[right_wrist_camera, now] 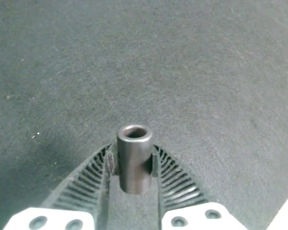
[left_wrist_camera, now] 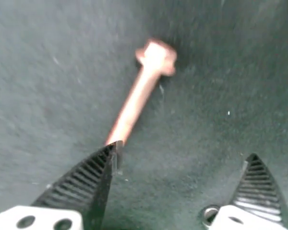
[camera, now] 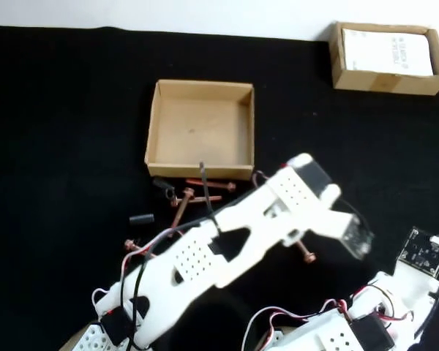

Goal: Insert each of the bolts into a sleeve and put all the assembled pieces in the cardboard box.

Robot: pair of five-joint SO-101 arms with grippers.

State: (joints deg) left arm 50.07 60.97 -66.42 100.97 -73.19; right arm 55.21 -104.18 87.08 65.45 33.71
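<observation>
Jaws of our left tool (left_wrist_camera: 184, 151) stand released, one tip beside the shank end of a bolt (left_wrist_camera: 139, 96) lying on the desk (left_wrist_camera: 38, 72); we should centre over the shank before closing. Our right tool (right_wrist_camera: 132, 155) clenches a sleeve (right_wrist_camera: 134, 139); the cardboard box (camera: 197, 170) sits empty.

Black table (camera: 58, 110) w/ cardboard box (camera: 152, 124), bolts (camera: 212, 185) & sleeves (camera: 141, 219) beside it, 2nd box (camera: 339, 66) at far corner.
</observation>
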